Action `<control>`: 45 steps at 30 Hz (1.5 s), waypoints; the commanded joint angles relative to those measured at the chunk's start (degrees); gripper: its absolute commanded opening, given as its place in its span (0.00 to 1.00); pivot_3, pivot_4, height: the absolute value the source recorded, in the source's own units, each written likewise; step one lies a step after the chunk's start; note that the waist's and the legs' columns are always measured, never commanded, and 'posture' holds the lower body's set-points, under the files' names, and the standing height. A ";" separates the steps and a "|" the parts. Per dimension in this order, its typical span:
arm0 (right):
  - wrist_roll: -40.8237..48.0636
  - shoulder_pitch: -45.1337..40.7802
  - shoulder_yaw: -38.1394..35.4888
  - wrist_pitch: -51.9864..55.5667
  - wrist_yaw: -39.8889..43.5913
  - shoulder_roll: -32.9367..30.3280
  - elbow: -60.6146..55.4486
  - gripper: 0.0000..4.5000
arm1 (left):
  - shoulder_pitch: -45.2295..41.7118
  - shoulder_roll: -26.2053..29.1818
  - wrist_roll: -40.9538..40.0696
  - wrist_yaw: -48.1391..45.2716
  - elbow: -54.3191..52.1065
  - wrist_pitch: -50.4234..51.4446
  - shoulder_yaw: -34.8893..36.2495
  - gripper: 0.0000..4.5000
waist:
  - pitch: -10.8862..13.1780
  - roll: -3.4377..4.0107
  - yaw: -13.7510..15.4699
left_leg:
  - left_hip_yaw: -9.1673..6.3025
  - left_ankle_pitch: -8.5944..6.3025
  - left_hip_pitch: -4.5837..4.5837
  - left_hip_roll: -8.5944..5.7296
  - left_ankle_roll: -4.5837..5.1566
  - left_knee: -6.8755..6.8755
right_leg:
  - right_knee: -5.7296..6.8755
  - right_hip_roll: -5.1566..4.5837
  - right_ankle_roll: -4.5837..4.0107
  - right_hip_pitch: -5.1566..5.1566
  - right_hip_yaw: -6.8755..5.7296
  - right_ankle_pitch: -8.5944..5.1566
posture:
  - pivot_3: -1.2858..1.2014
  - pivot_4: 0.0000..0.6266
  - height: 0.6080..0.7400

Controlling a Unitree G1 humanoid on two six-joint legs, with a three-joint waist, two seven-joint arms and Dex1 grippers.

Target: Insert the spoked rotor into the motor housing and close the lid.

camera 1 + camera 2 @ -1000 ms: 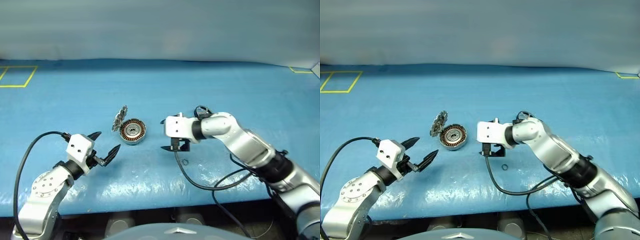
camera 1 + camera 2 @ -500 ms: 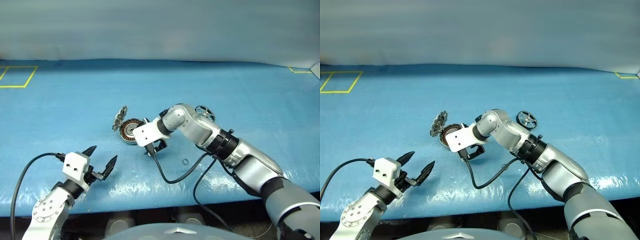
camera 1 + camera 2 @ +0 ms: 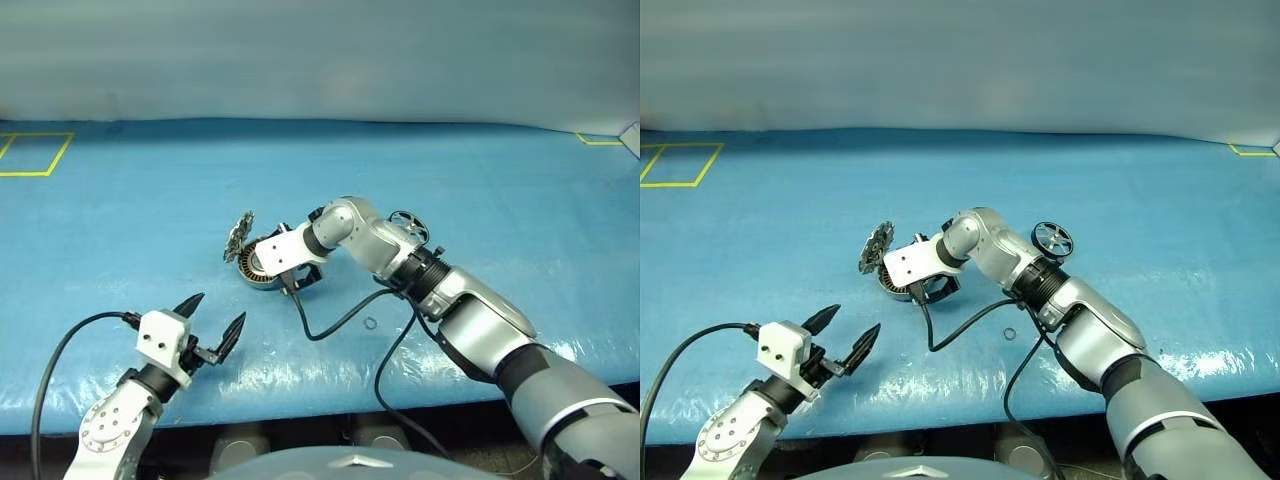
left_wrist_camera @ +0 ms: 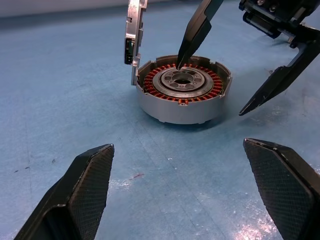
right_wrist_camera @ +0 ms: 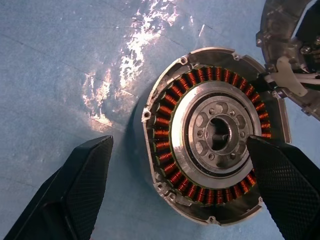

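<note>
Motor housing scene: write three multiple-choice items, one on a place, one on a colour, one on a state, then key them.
1. Where does the spoked rotor lie?
A. Inside the motor housing
B. On the blue table, behind the right arm
C. In the left tool

2. What colour are the windings in the motor housing?
A. Copper-orange
B. Green
C. White

3. How does the lid stand?
A. Shut flat on the housing
B. Lying apart on the table
C. Raised on edge at the housing's rim

Key: 1 B, the rotor rests on the table away from the housing. 2 A, the right wrist view shows copper-orange coils. 3 C, the left wrist view shows it upright, housing open.
</note>
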 commanded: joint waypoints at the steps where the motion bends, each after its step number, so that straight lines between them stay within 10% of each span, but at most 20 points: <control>1: -0.24 -1.04 -1.76 -0.77 1.11 0.53 -0.29 0.99 | -0.13 -0.15 0.41 0.02 -0.52 -1.37 -0.38 1.00 | 0.00 0.00 -0.01 | 0.00 0.00 0.00 0.00 0.00 0.00 | 0.00 0.00 0.00 0.00 0.00 0.00 | 0.52 0.24 1.00; 18: -4.65 2.03 0.43 -1.82 3.44 2.32 2.76 0.99 | -0.59 -0.77 0.96 0.26 1.15 -1.93 -0.48 1.00 | 0.00 0.02 -0.04 | 0.00 0.00 0.04 0.00 0.00 0.00 | 0.02 0.02 0.03 0.02 0.00 -0.02 | 0.52 0.24 1.00; 27: -4.27 4.38 -2.60 1.92 3.00 1.73 0.82 0.48 | -1.44 -0.71 1.17 0.17 2.30 -2.27 -1.00 1.00 | -0.05 0.02 0.02 | 0.00 0.00 0.18 -0.01 0.00 -0.01 | 0.00 -0.01 0.04 0.14 0.00 -0.03 | 0.52 0.24 1.00; 45: -1.94 35.78 -7.68 42.22 -3.18 -6.98 -48.54 0.48 | -5.10 0.05 0.44 -1.57 5.42 -1.39 -1.88 1.00 | -0.35 0.09 0.63 | -0.08 -0.07 0.22 -0.09 -0.03 -0.01 | -0.04 -0.10 0.24 0.07 -0.02 -0.22 | 0.52 0.24 1.00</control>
